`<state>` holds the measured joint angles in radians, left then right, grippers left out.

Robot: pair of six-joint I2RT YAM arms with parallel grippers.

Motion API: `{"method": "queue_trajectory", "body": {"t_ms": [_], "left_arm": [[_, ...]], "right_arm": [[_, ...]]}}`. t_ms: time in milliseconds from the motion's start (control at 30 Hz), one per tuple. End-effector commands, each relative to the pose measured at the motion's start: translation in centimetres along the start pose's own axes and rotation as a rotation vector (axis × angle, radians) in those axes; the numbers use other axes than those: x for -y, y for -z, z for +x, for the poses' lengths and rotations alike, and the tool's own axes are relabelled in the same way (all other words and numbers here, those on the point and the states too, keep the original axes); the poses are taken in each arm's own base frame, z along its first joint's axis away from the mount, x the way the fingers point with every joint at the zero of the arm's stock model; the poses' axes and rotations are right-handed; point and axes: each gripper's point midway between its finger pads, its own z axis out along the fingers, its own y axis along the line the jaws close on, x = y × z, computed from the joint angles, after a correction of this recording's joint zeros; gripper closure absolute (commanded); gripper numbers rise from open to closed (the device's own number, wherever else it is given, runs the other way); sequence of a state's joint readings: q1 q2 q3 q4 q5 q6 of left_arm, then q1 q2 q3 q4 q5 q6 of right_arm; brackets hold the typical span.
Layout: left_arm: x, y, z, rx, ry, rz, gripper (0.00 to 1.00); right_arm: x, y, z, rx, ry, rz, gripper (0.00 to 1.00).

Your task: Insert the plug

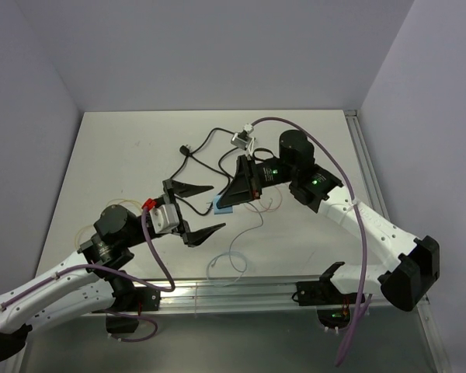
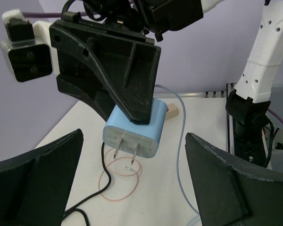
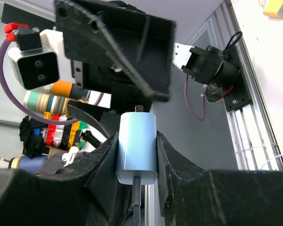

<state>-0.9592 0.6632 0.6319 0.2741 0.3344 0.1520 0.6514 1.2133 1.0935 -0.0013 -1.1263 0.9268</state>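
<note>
Clamping the blue plug (image 2: pixel 134 132) by its body, the right jaws leave both prongs (image 2: pixel 118 147) bare for insertion; the left jaws stand wide either side, holding nothing.

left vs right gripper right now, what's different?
The left gripper is wide open and empty; the right gripper is shut on the blue plug. The left gripper flanks the plug with gaps on either side; the right gripper clamps its body. Shared: the same black two-finger design, and both meet at the plug over mid-table.
</note>
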Motion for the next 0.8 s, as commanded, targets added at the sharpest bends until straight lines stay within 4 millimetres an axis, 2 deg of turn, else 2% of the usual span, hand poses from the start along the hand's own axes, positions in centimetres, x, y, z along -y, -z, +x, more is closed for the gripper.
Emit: {"method": "queue_trajectory", "body": {"t_ms": [0, 233, 433, 500, 533, 567, 633, 733, 767], "left_arm": [[0.2, -0.2, -1.9, 0.073, -0.05, 0.023, 0.06], [0.9, -0.3, -1.9, 0.066, -0.045, 0.07, 0.29], [1.2, -0.3, -1.7, 0.055, -0.046, 0.087, 0.48], [1.1, -0.3, -1.5, 0.044, -0.044, 0.085, 0.64], [1.0, -0.5, -1.8, 0.042, -0.046, 0.083, 0.74], [1.0, -0.5, -1.3, 0.011, -0.044, 0.085, 0.99], [0.4, -0.7, -1.5, -0.004, -0.036, 0.063, 1.0], [-0.6, -0.6, -1.6, -0.005, -0.032, 0.001, 1.0], [-1.0, -0.4, -1.7, -0.004, -0.03, -0.025, 1.0]], "right_arm": [[-2.0, -0.2, -0.6, -0.01, 0.062, -0.039, 1.0], [-1.6, -0.7, -0.4, -0.029, 0.04, -0.056, 1.0], [-2.7, -1.0, -0.5, -0.035, 0.062, -0.089, 1.0], [-3.0, -1.1, -0.5, -0.042, 0.055, -0.097, 0.97], [-3.1, -1.2, -0.5, -0.042, 0.056, -0.099, 0.91], [-3.2, -1.2, -0.5, -0.041, 0.059, -0.101, 0.77], [-3.4, -1.2, -0.7, -0.023, 0.07, -0.095, 0.62], [-3.1, -1.2, -1.1, 0.005, 0.092, -0.063, 0.31], [-2.7, -1.2, -1.0, 0.009, 0.077, -0.04, 0.26]]}}
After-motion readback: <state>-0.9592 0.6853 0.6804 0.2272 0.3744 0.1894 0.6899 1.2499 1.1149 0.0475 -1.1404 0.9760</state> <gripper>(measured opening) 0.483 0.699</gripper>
